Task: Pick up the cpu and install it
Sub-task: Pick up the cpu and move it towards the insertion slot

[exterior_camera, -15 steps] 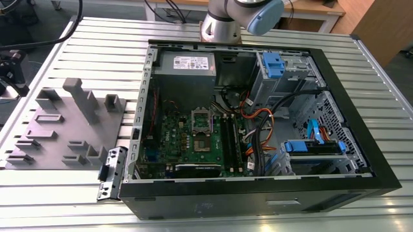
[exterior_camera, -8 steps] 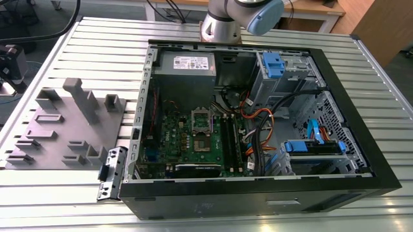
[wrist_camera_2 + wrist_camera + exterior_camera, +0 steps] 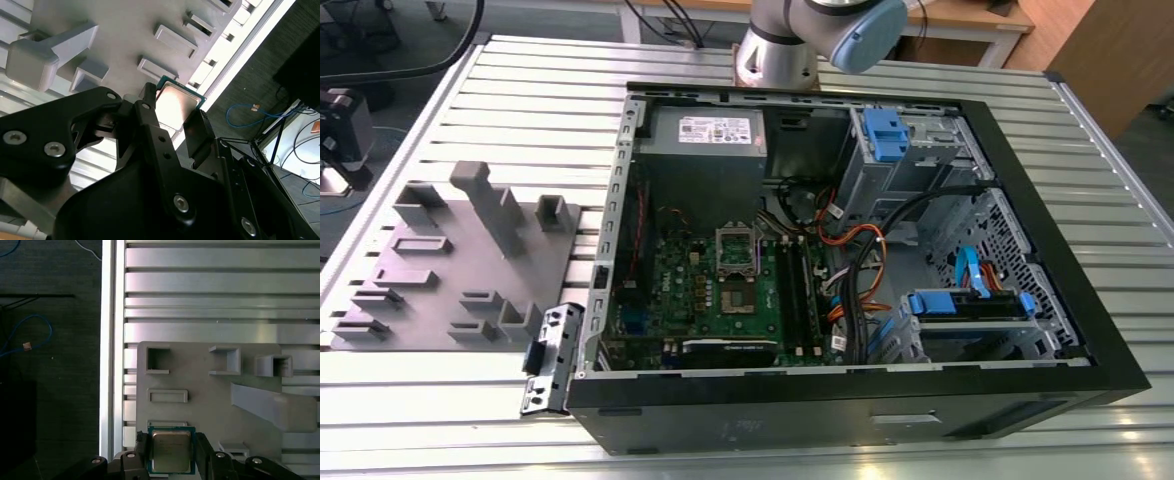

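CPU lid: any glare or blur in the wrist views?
In the second wrist view the cpu has its metal top washed pale by glare, with surface detail lost; in the first wrist view the cpu is evenly lit, with crisp edges and no hotspot.

No text is legible; the power supply's (image 3: 700, 150) white label (image 3: 719, 129) bears unreadable print.

We log one arm (image 3: 787, 55), joint grey with a pale blue cap. We log one gripper (image 3: 172, 456), black fingers (image 3: 204, 452) pressed against opposite edges of the cpu (image 3: 171, 445).
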